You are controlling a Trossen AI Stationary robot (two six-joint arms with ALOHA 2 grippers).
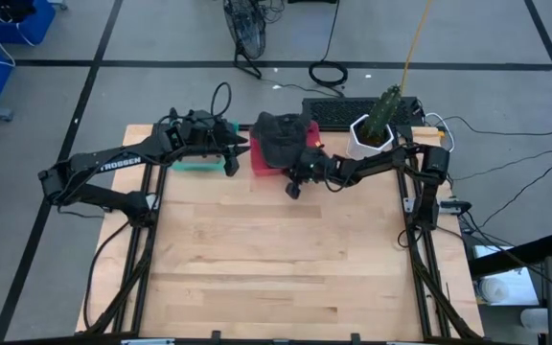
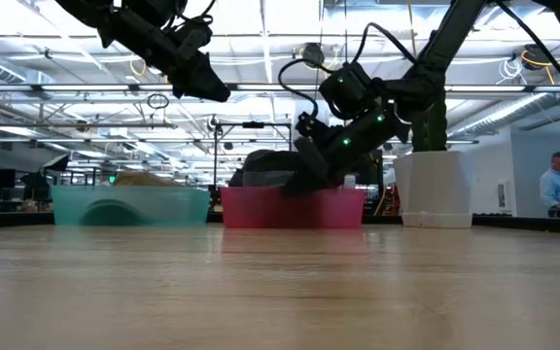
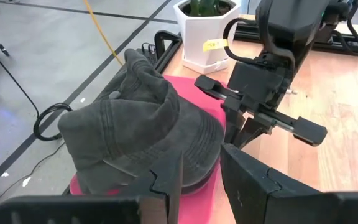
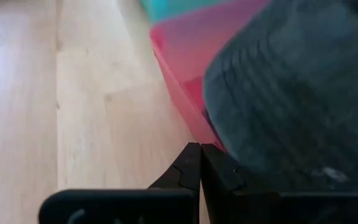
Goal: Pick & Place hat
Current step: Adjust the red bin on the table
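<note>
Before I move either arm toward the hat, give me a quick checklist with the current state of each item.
1. Hat sits on the pink bin: ok.
2. Left claw open, above the teal bin, aimed at the hat: ok.
3. Right claw shut and empty, tips beside the pink bin: ok.
4. Left claw's way to the hat free: not ok, right claw sits close by the bin.
5. Plant pot apart from both arms: ok.
6. Drop spot for the hat: cannot tell.

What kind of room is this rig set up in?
Probably a robotics lab in an open-plan office: rows of ceiling lights, a person at a desk, and cables on the grey floor.
</note>
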